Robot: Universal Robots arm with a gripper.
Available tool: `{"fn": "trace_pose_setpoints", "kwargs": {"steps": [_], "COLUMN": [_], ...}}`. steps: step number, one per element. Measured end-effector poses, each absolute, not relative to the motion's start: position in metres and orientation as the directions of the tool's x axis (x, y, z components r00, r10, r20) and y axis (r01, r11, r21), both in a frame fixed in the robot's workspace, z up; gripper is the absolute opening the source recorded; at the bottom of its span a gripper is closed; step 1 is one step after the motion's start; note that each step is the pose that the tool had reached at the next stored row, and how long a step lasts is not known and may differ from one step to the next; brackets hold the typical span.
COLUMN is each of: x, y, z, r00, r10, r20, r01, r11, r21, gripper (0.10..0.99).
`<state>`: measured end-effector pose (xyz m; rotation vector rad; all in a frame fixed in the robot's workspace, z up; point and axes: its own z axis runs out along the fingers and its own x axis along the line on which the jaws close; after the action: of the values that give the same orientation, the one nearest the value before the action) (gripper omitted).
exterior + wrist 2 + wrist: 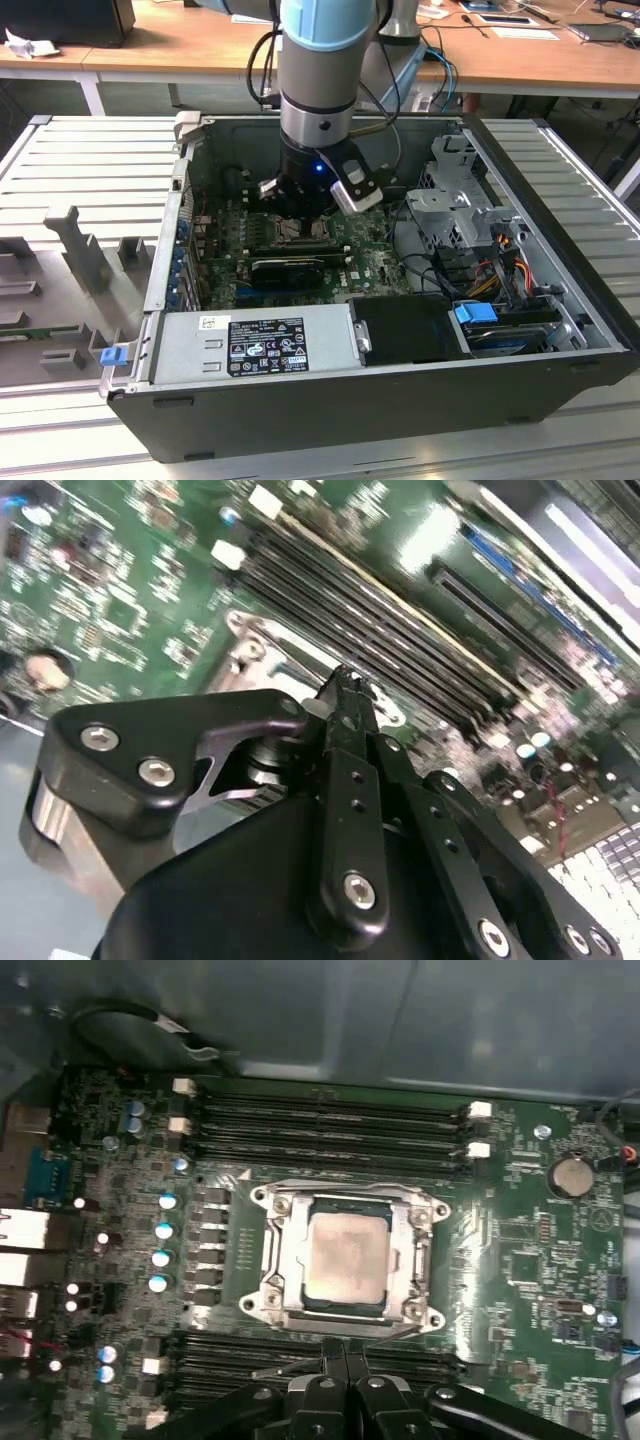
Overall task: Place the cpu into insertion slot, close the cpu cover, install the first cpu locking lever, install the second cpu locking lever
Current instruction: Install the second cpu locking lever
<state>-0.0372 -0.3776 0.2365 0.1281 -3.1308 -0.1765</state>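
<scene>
Now, jaws: the gripper [345, 1360] has its two black fingertips pressed together with nothing between them, clenched on air; in the second wrist view the gripper [345, 695] tips meet just above a silver corner of the socket frame, and whether they touch it cannot be told.
Gripper position: in the first wrist view it sits at the edge of the insertion slot [345, 1260], over the memory slots [320, 1365] on that side.
Cpu: the cpu [345, 1257] lies flat in the insertion slot, its pale metal top showing.
Cpu cover: the cpu cover [280, 1260] lies down around the chip, its window framing the metal top.
Locking levers: too indistinct to tell how they sit.
Computer case: in the exterior view the open computer case [300, 420] lies on its side on a ribbed metal surface [90, 160], holding the green motherboard [375, 262], a grey power supply [255, 345], a long black card [288, 268] and a drive cage [455, 195] with cables.
Exterior view: the arm [320, 60] reaches straight down into the case, its gripper [300, 215] low over the board, hiding part of the socket.
First wrist view: a second bank of memory slots [325, 1125] beyond the socket, a coin battery [571, 1175], and a row of capacitors [163, 1243] beside it.
</scene>
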Motion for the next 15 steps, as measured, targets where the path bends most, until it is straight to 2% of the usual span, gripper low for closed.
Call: {"fn": "trace_pose_setpoints", "kwargs": {"steps": [11,15], "x": [-0.051,-0.057], "y": [-0.378,-0.383], "z": [0.215,0.213], "r00": [-0.996,-0.996], "r10": [-0.094,-0.094], "r20": [-0.002,-0.007], "r01": [-0.094,-0.094], "r11": [0.988,0.982], "r21": [0.12,0.165], "gripper": [0.106,0.106]}}
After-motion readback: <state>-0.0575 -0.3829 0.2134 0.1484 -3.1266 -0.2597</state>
